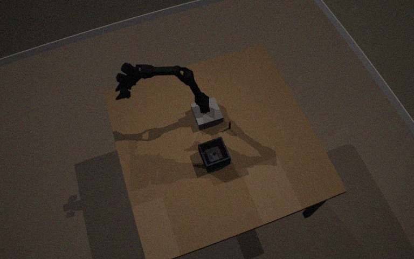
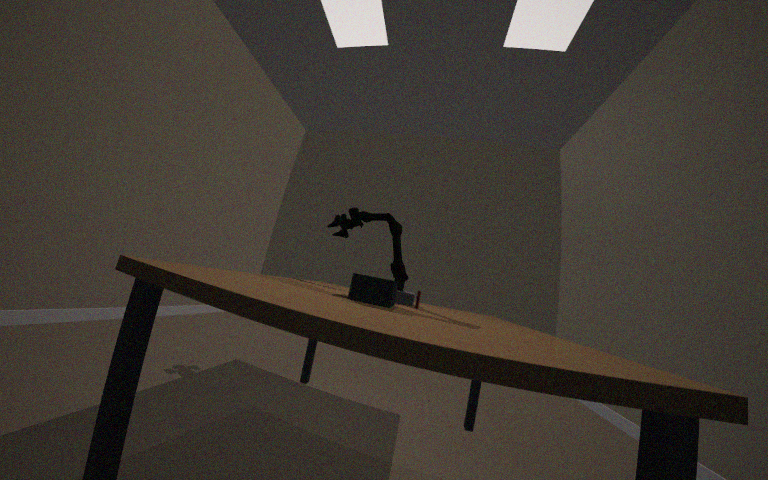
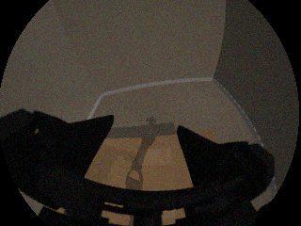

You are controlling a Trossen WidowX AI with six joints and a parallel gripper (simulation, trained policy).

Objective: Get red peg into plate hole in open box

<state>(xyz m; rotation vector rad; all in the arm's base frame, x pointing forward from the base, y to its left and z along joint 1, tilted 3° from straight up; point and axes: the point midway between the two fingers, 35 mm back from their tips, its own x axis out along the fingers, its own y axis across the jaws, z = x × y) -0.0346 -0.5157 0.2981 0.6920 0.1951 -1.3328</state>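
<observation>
The red peg (image 1: 229, 125) (image 2: 418, 300) stands upright on the table beside the arm's base block. The open dark box (image 1: 226, 161) (image 2: 372, 290) stands on the table in front of the base. In the top view the plate (image 1: 209, 156) at its bottom shows a small dark hole (image 1: 214, 153) with nothing in it. My gripper (image 1: 116, 95) (image 2: 330, 230) (image 3: 146, 123) is open and empty. It is raised high toward the table's left side, far from the peg and the box. The wrist view shows neither peg nor box.
The light base block (image 1: 210, 121) (image 2: 405, 298) carries the arm and sits close to the peg, behind the box. The wooden table (image 1: 213, 210) (image 2: 509, 345) has its left edge near the area under the gripper. The arm casts long shadows across the table.
</observation>
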